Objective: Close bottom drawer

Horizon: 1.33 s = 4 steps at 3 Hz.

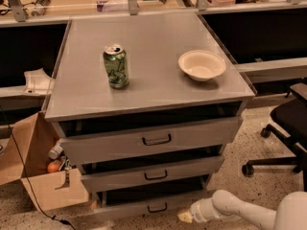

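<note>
Sitting pulled out at the foot of the cabinet, at 6 o'clock in the camera view, the bottom drawer (129,209) shows a dark gap above its narrow front panel, so it is not yet shut. Its small loop handle (157,208) sits mid-panel. My gripper (186,217) hovers just beside the right part of that front, at about 3 o'clock from the handle and low near the floor (240,174). It is clenched, but I cannot tell whether it touches the panel.

The main risk, as I judge it, is pushing off-centre: contact this far right of the handle could skew the wide shallow tray on its runners and jam it before it seats. Pressing too low, I could slip under the panel's lower edge and scrape the floor. Drifting up towards 12 o'clock, I would meet the middle drawer (120,177), which also stands open, and shut the wrong one; the top drawer (105,145) above it is open too. A hard shove could rock the cabinet and topple the green can (115,66) at 11 o'clock on the cabinet top (158,87), or slide the bowl (201,65) at 1 o'clock. My arm (242,210) reaches in from 4 o'clock, near the office chair (290,121) at 3 o'clock, so a wide elbow swing might catch it. The cardboard box (41,188) at 9 o'clock stands apart from my path
</note>
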{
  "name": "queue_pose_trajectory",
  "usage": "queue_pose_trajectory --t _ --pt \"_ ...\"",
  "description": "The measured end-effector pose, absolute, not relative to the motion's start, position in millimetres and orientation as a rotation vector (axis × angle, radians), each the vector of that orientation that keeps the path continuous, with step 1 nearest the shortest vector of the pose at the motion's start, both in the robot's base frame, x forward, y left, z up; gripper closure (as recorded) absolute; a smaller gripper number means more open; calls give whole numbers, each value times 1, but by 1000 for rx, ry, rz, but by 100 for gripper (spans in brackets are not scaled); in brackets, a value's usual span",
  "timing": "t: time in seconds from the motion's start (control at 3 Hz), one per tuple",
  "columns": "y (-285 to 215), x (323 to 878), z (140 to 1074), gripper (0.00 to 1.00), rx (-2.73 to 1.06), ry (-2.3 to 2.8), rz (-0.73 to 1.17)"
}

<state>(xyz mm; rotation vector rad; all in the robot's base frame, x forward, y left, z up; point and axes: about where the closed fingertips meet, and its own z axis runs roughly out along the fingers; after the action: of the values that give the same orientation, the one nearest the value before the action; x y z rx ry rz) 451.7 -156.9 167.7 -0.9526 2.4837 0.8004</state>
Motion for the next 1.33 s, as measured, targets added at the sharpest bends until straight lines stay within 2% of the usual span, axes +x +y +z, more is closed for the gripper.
queue_pose_trajectory --t 0.33,1.0,1.33 --pt "-158 466 173 100 -879 2473 751" --pt "-155 509 190 100 -797 2420 646" --pt "-155 509 190 73 -796 2420 645"
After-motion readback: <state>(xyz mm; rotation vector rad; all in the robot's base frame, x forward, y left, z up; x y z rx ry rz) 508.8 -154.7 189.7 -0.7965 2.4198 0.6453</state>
